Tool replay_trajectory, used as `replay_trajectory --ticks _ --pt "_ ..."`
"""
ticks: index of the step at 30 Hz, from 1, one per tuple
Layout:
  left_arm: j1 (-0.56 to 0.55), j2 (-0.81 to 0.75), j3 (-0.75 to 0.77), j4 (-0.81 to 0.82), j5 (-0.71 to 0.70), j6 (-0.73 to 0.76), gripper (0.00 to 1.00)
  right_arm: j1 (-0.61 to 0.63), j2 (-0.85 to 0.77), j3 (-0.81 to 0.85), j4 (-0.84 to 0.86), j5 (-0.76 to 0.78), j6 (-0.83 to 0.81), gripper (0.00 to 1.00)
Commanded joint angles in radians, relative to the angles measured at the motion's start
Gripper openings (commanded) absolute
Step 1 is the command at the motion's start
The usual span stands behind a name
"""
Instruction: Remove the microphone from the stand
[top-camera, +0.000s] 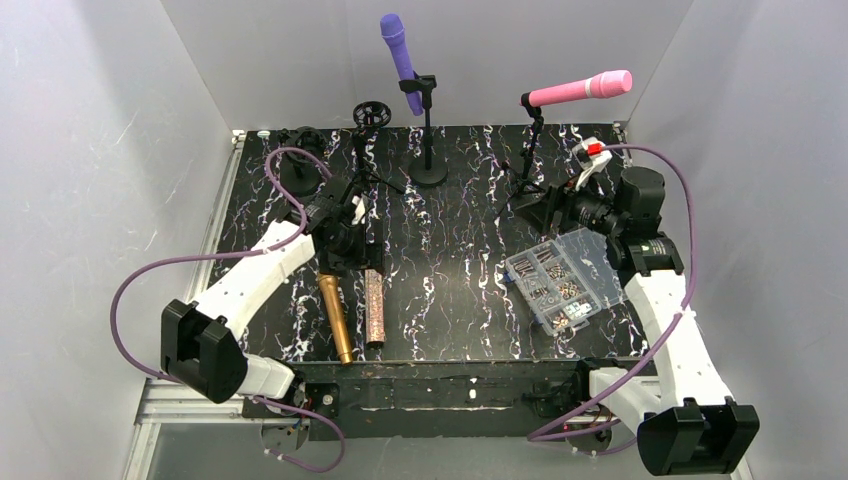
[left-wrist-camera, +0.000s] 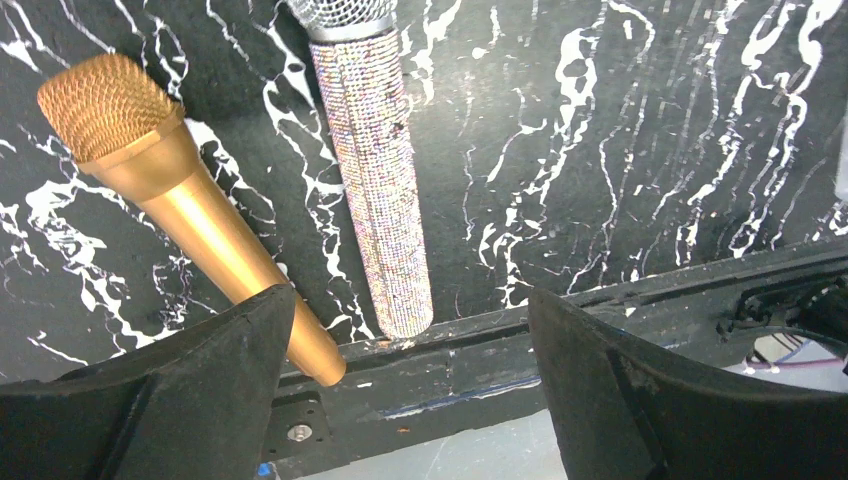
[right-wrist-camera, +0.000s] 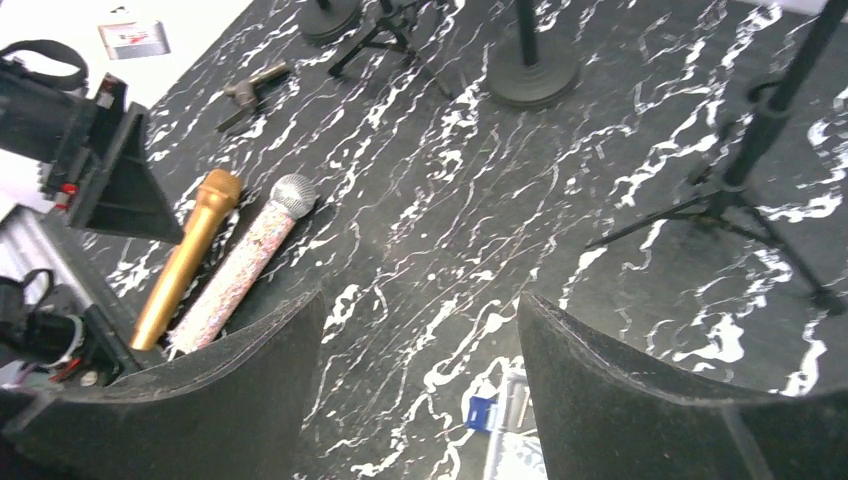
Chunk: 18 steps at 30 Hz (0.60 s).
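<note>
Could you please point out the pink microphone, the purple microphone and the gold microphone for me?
pink microphone (top-camera: 562, 94): top external view, middle of its handle.
purple microphone (top-camera: 400, 55): top external view, on the handle above the stand's clip.
gold microphone (left-wrist-camera: 220, 245): left wrist view, middle of its body.

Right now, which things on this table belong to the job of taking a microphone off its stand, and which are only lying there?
For the job:
- purple microphone in its round-base stand
- pink microphone on its tripod stand

Just lying about:
- gold microphone, flat on the table
- glitter microphone, beside it
- clear parts box
- empty stand
</note>
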Motion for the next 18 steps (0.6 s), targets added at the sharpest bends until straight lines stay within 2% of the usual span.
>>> replay_trajectory --ticks 1,5,10,18 --pt "0.004 -0.025 0.054 -0.106 0.056 0.096 0.88 -0.006 -0.030 0.087 0.011 0.086 -0.075 0.79" --pt "0.004 -0.028 0.086 -0.106 0.090 0.140 0.93 -0.013 -0.028 0.138 0.015 0.173 -0.084 0.79" --pt "0.004 -0.039 0.117 -0.084 0.145 0.206 0.98 -0.033 0.019 0.224 0.075 0.312 -0.006 0.79" --pt "0.004 -0.036 0.187 -0.078 0.237 0.351 0.98 -0.060 0.166 0.352 0.194 0.351 0.198 0.79"
